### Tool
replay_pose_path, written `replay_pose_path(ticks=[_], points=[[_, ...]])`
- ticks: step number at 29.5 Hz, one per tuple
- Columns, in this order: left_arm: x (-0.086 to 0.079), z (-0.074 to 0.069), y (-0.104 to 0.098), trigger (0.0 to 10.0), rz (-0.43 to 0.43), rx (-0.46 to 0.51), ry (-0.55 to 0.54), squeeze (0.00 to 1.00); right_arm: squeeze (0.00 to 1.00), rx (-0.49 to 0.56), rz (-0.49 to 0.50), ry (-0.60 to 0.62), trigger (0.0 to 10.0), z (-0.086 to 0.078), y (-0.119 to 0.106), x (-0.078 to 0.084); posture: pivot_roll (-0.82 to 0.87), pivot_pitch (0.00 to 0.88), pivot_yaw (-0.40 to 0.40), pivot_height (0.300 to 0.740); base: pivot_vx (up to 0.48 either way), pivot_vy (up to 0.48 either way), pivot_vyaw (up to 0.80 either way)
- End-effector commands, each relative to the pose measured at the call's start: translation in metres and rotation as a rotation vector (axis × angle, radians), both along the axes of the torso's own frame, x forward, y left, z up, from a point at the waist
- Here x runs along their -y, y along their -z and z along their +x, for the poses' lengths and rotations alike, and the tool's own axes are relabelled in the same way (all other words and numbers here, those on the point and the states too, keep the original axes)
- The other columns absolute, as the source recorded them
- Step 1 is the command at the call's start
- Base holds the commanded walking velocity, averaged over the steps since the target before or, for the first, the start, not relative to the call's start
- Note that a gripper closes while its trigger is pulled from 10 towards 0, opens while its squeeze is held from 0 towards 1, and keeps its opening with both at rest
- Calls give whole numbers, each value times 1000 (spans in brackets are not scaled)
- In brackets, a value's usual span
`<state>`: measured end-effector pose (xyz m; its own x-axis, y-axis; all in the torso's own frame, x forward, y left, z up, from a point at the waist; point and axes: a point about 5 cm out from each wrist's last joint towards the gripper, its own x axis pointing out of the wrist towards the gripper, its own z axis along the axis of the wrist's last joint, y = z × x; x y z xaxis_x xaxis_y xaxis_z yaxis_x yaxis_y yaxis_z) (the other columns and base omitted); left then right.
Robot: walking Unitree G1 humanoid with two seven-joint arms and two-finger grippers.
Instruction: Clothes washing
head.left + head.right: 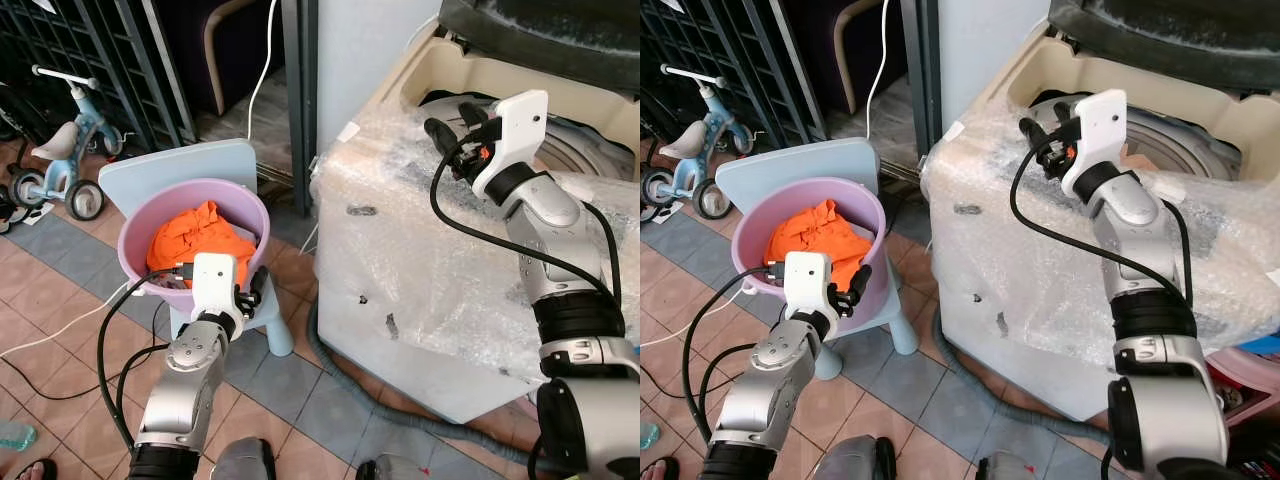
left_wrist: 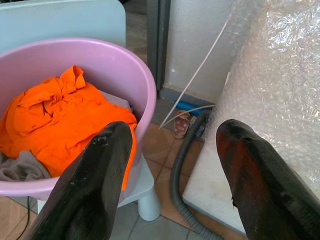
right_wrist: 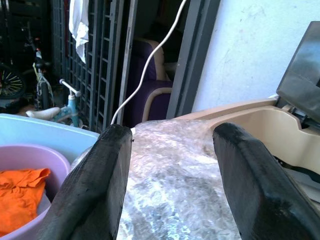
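A lilac basin [image 1: 133, 218] stands on a light blue child's chair [image 1: 180, 165]. In it lies an orange garment [image 1: 195, 240] on top of a grey cloth [image 2: 20, 167]. My left gripper [image 2: 174, 129] is open at the basin's near rim, level with it and holding nothing. The washing machine [image 1: 420, 250], wrapped in bubble wrap, stands to the right with its dark lid [image 1: 540, 35] raised and the drum [image 1: 580, 150] showing. My right gripper [image 1: 455, 125] is open and empty above the machine's top, at the left edge of the opening.
A grey drain hose [image 1: 340, 370] runs along the floor between chair and machine. A sandal [image 2: 181, 125] lies by the wall. A child's tricycle [image 1: 60, 150] and a dark metal gate [image 1: 110, 60] stand at the far left. A white cable [image 1: 262, 70] hangs behind the chair.
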<state>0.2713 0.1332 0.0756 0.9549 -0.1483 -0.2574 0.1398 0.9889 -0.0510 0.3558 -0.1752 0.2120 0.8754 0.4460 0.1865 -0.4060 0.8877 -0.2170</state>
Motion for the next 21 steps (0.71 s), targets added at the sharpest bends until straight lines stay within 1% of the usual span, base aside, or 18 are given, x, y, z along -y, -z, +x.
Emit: replay_pose_path(ticks=[1,2,3,5,8,9,12,13,15,16,18,20,21], points=[[-1,0,1,10000,2,-2,-7,0,0,22,-16,-19,10000,-3,-5,-6,-75,44,45,740,0,0,0],[1,1,1,10000,-2,1,-3,0,0,21,-19,-31,10000,-11,2,-14,-68,43,44,740,0,480,0],[1,1,1,10000,-2,1,-3,0,0,21,-19,-31,10000,-11,2,-14,-68,43,44,740,0,480,0],[3,2,-1,10000,-15,7,-6,0,0,-4,33,-10,10000,-18,11,-20,-62,45,44,740,0,480,0],[3,2,-3,10000,-21,11,-12,0,0,-26,82,40,10000,-29,26,-27,-59,52,42,740,0,480,0],[3,2,-3,10000,-21,11,-12,0,0,-26,82,40,10000,-29,26,-27,-59,52,42,740,0,480,0],[2,2,-2,10000,-19,6,-18,0,0,-47,141,75,10000,-38,30,-35,-63,58,41,740,0,480,0],[2,2,-2,10000,-19,6,-18,0,0,-47,141,75,10000,-38,30,-35,-63,58,41,740,0,480,0],[2,2,-1,10000,-20,5,-23,0,0,-56,167,69,10000,-41,30,-41,-67,58,44,740,0,480,0],[2,2,-1,10000,-20,5,-23,0,0,-56,167,69,10000,-41,30,-41,-67,58,44,740,0,480,0],[2,2,-1,10000,-22,7,-31,0,0,-68,159,33,10000,-48,33,-51,-67,58,40,740,0,480,0],[1,3,0,10000,-25,12,-46,0,0,-76,145,5,10000,-55,37,-57,-67,57,37,740,0,480,0],[-1,4,-1,10000,-22,15,-65,0,0,-78,145,-22,10000,-61,39,-62,-65,60,35,740,0,476,725]])
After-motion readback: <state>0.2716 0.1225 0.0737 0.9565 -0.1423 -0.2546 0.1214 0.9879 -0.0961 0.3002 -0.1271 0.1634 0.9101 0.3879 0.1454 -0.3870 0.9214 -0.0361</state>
